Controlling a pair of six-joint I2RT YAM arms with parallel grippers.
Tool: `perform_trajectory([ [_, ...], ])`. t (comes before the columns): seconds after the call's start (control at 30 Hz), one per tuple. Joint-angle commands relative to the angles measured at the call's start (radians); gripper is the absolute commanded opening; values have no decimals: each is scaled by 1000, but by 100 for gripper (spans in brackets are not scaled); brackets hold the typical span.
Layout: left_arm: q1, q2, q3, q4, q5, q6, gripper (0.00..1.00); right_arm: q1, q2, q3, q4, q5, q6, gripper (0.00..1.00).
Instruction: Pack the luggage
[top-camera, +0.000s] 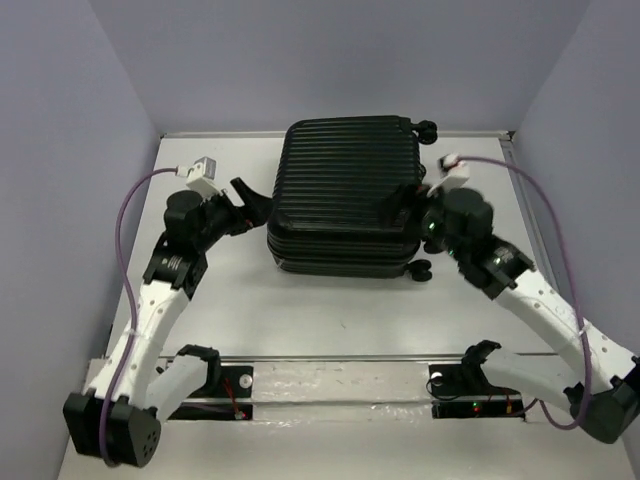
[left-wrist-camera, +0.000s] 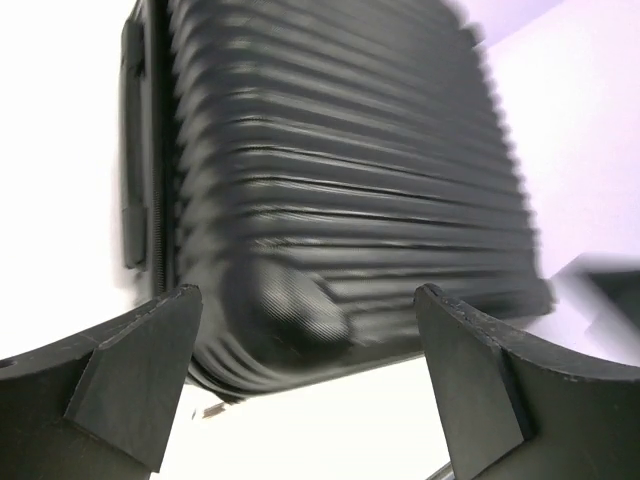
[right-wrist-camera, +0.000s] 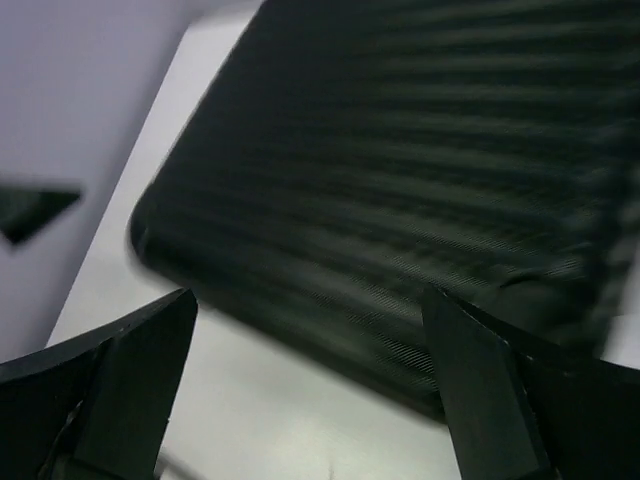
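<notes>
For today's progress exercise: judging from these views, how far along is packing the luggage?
Done: the luggage lies shut, both shells together. In hand: nothing; left hand and right hand are open, one at each side. Left: apparently little; whether it is fastened cannot be told.

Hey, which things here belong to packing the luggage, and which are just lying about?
For the job:
- black ribbed hard-shell suitcase, closed, lying flat

Not part of it:
- purple cables looping along the arms
- silver mounting rail
- white table
</notes>
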Motion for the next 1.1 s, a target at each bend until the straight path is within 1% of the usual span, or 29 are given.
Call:
perform_trajectory([
  [0.0,5,178,47,49,40,30,99,-387,122,133,-68,-72,-50,100],
  [0.03,7,202,50,57,59,13,99,-422,164,156,-68,-102,-55,100],
  [0.07,5,232,41,111,76,4,99,-460,234,190,-68,-135,-58,100],
  [0.1,5,233,33,133,94,-5,99,-473,268,207,-67,-155,-60,100],
  [0.17,-1,266,9,171,110,-24,99,-473,365,256,-68,-229,-79,100],
  [0.23,-16,282,-22,204,119,-34,99,-473,423,282,-67,-263,-80,100],
  [0.3,-53,289,-62,242,125,-50,99,-482,478,324,-65,-342,-92,100],
  [0.33,-70,286,-74,257,131,-57,99,-482,536,341,-56,-388,-95,100],
  [0.37,-109,282,-101,282,127,-65,99,-482,569,356,-51,-494,-98,99],
  [0.4,-131,262,-117,291,122,-82,99,-482,601,396,-47,-542,-100,98],
  [0.43,-156,247,-147,307,102,-92,99,-482,662,416,-27,-653,-100,97],
  [0.47,-221,227,-164,317,81,-105,99,-469,692,436,-16,-703,-96,97],
  [0.53,-301,159,-195,322,23,-140,99,-444,745,515,-8,-760,-101,97],
  [0.57,-340,138,-223,327,-29,-154,99,-423,796,548,-10,-809,-100,98],
  [0.6,-410,93,-238,333,-63,-186,99,-422,821,606,-10,-835,-92,98],
  [0.63,-435,73,-249,337,-77,-206,99,-409,845,606,-11,-863,-81,98],
  [0.77,-527,-25,-287,354,-139,-264,99,-399,984,791,-15,-950,-21,99],
  [0.87,-550,-65,-237,324,-160,-242,99,-399,1034,888,-48,-933,-8,100],
  [0.9,-550,-65,-203,264,-177,-211,99,-399,1060,952,-59,-914,5,100],
  [0.93,-550,-59,-160,212,-212,-173,99,-409,1068,983,-68,-907,12,100],
  [0.97,-547,-51,-107,163,-296,-133,99,-409,1075,1009,-74,-903,19,100],
  [1.0,-529,-39,-2,79,-311,-54,99,-418,1077,1054,-76,-895,28,100],
  [1.03,-503,-13,95,54,-311,-21,99,-418,1077,1077,-79,-893,29,100],
  [1.07,-416,13,136,-7,-289,22,99,-429,1066,1111,-85,-884,28,100],
])
